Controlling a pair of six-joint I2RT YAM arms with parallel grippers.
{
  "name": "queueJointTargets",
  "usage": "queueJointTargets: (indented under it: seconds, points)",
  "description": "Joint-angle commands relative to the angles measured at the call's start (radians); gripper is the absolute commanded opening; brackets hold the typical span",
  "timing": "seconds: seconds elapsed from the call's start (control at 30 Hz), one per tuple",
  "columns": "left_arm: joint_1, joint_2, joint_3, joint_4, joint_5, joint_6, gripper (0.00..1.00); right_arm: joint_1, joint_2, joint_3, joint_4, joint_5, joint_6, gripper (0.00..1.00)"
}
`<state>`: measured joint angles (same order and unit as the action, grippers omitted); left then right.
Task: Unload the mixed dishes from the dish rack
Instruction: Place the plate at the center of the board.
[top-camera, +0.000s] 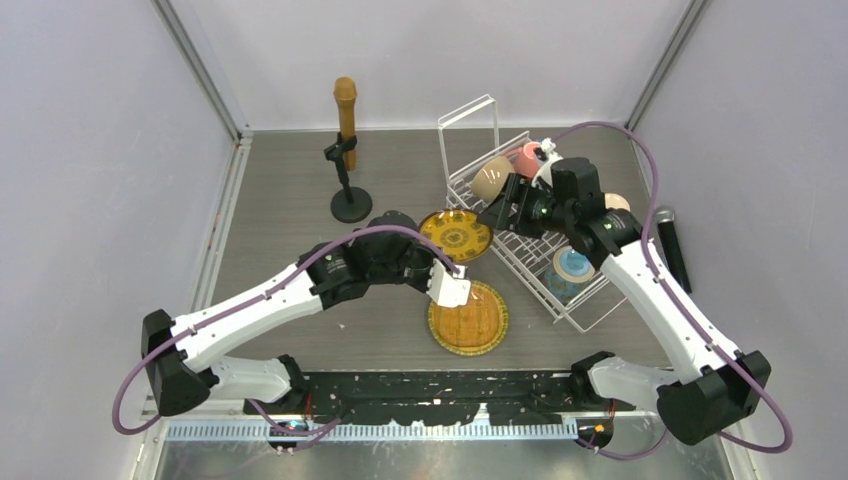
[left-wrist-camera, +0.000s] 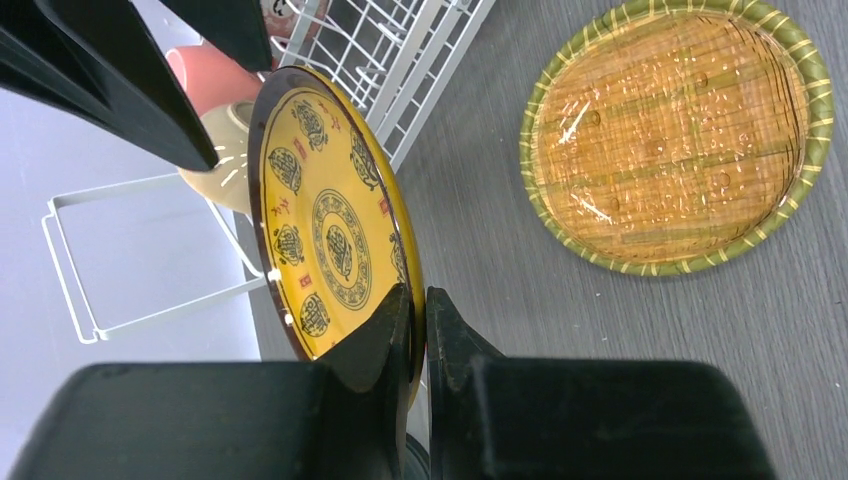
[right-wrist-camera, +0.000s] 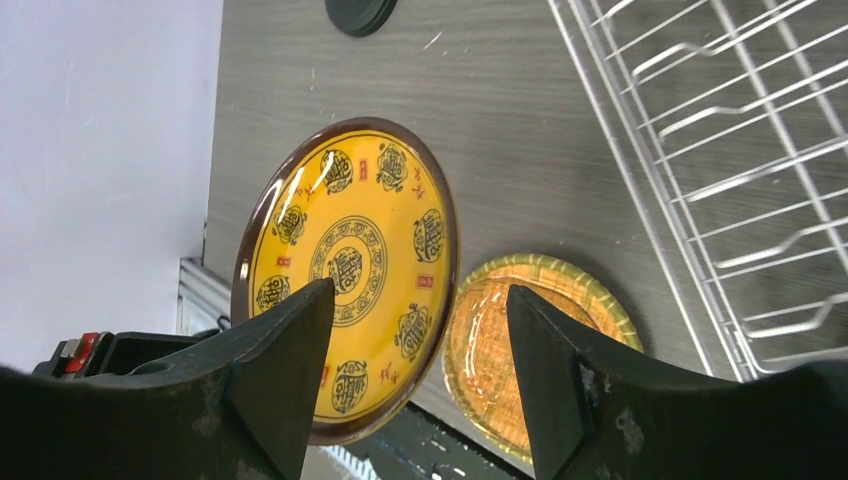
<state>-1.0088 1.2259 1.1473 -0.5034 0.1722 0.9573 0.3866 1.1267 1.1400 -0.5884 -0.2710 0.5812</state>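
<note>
The brown microphone (top-camera: 345, 105) on its black stand (top-camera: 350, 205) rises at the far left of the grey wood-grain table (top-camera: 290, 200); the dish rack (top-camera: 585, 310), white wire grid with a tall wire loop (top-camera: 470, 130) at its far end, sits to the right, with a beige mug (top-camera: 491, 178) and a pink mug (top-camera: 527, 158) in it. Between stand and rack the left gripper (left-wrist-camera: 422, 330) pinches the rim of the yellow plate (left-wrist-camera: 335, 240), its jaws pressed together on the edge; the plate hangs tilted above the table. A woven-looking orange plate (top-camera: 468, 318) with a green rim lies flat just beside it. The right gripper (right-wrist-camera: 420, 290) hovers at the rack's left edge, jaws spread, the yellow plate's rim between them. Only the left wrist view shows the pinch itself; the right wrist view shows the glossy face, its brown rim and ringed emblems; the top view alone shows both arms.
</note>
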Motion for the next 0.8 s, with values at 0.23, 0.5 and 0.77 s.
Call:
queueJointTargets:
  seconds: [0.23,0.5,0.77]
  points:
    - [-0.014,-0.043,-0.01,0.098,0.031,0.031,0.0,0.001,0.089,0.004,0.032,-0.183,-0.003,0.39]
    - [-0.023,-0.066,-0.039,0.147,0.018,0.022,0.13,0.001,0.108,0.024,-0.003,-0.172,-0.014,0.04]
    - [-0.023,-0.122,-0.089,0.176,0.054,-0.002,1.0,0.0,0.061,0.011,0.025,-0.134,-0.013,0.0]
